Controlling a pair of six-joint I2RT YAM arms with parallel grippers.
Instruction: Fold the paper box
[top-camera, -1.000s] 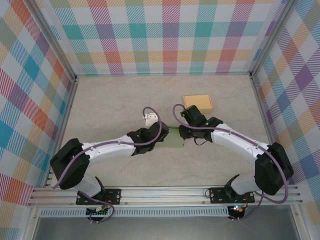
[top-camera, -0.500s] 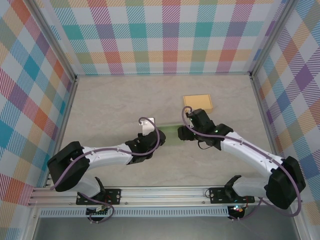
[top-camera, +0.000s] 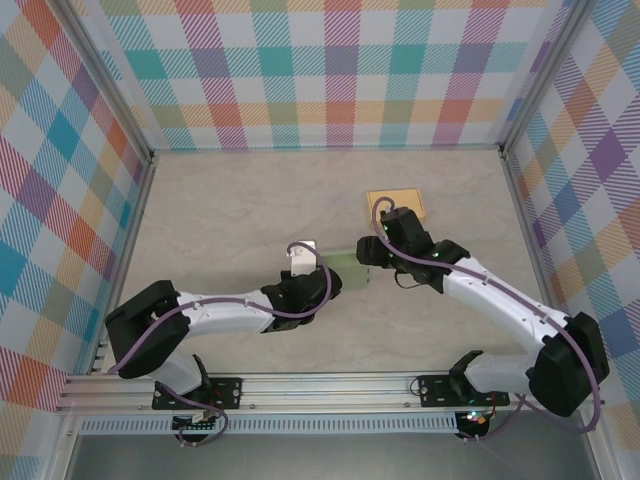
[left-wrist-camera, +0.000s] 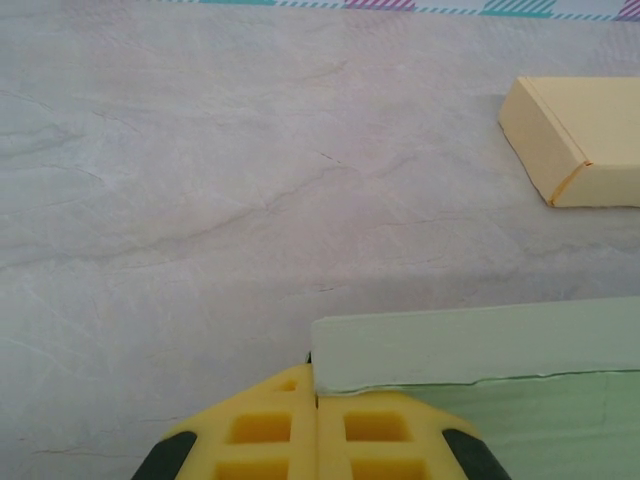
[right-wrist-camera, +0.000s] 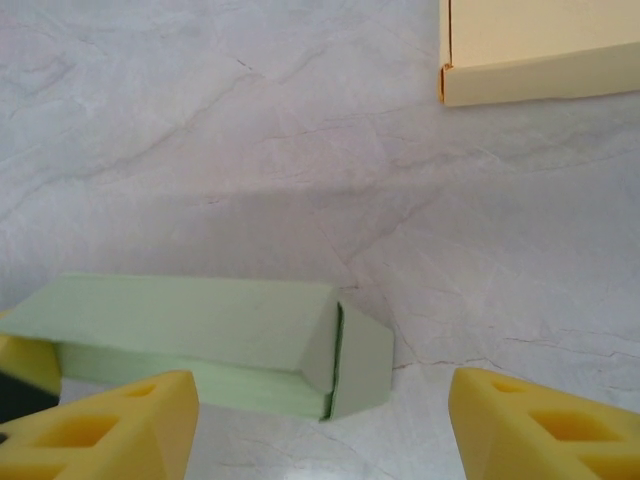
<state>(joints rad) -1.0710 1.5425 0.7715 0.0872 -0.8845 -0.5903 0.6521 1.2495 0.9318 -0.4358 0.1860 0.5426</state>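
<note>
The pale green paper box (top-camera: 350, 271) is held up above the table's middle by my left gripper, between my two grippers. My left gripper (top-camera: 324, 281) is at its left end. In the left wrist view its yellow fingers (left-wrist-camera: 270, 430) are pressed together, with the left corner of the box (left-wrist-camera: 480, 345) caught at their seam. My right gripper (top-camera: 373, 257) hovers over the right end. There its fingers (right-wrist-camera: 120, 425) stand wide apart on either side of the box (right-wrist-camera: 200, 320) without touching it. The end flap (right-wrist-camera: 362, 360) is folded in and stands slightly ajar.
A closed yellow box (top-camera: 397, 205) sits behind the green one, toward the back right, and is seen from both wrists (left-wrist-camera: 590, 140) (right-wrist-camera: 540, 50). Checked walls (top-camera: 330, 70) enclose the marbled table (top-camera: 220, 210) on three sides.
My right gripper has opened wide and drawn back a little from the box's right end. My left gripper stayed shut and almost in place.
</note>
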